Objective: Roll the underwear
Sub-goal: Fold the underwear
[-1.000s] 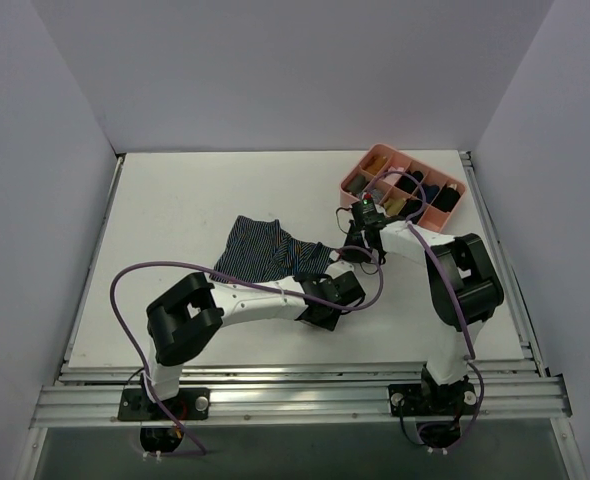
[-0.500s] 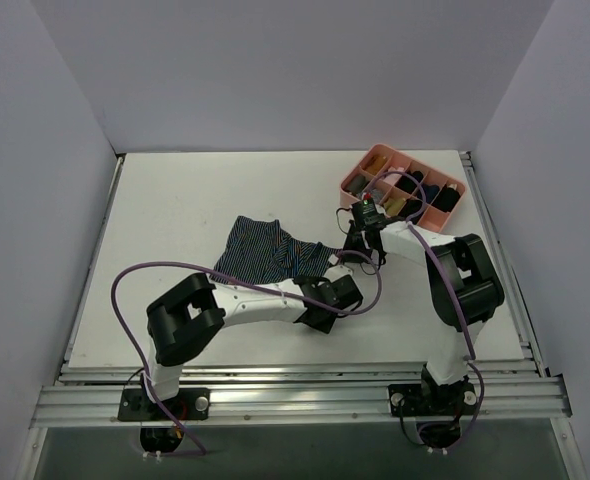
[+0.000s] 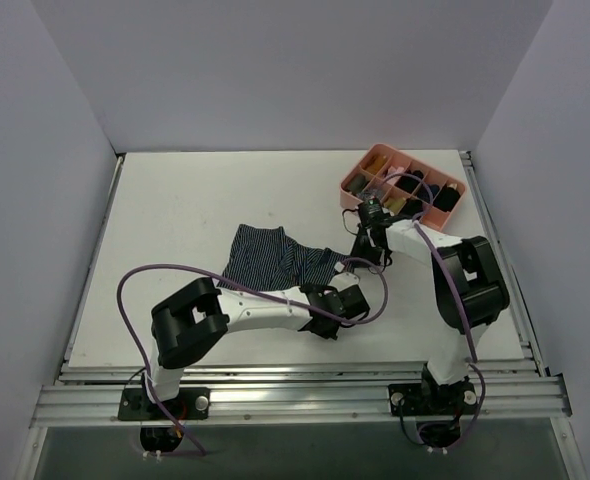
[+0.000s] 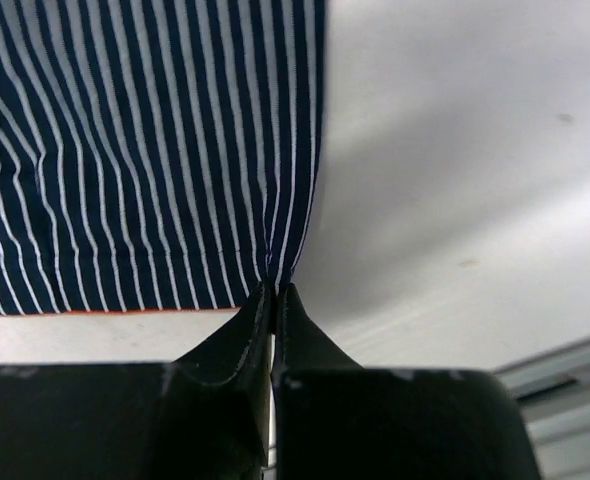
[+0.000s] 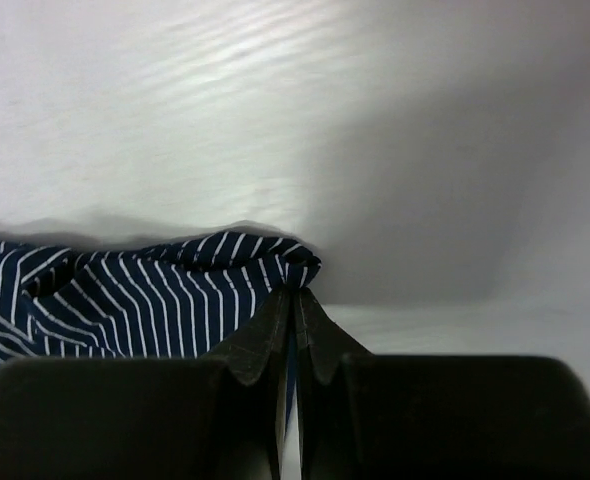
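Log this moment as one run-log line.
step: grasp | left gripper: shut on underwear edge | right gripper: shut on underwear edge | underwear: spread out, not yet rolled

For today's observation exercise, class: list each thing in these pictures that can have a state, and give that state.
underwear: unrolled, spread out, right edge pinched.
left gripper: shut on the underwear.
right gripper: shut on the underwear.
pink tray: upright, compartments occupied.

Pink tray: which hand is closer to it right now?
Right. The right hand pinches a corner of the underwear just short of the pink tray; the left hand pinches the cloth's near edge, further back toward the arm bases.
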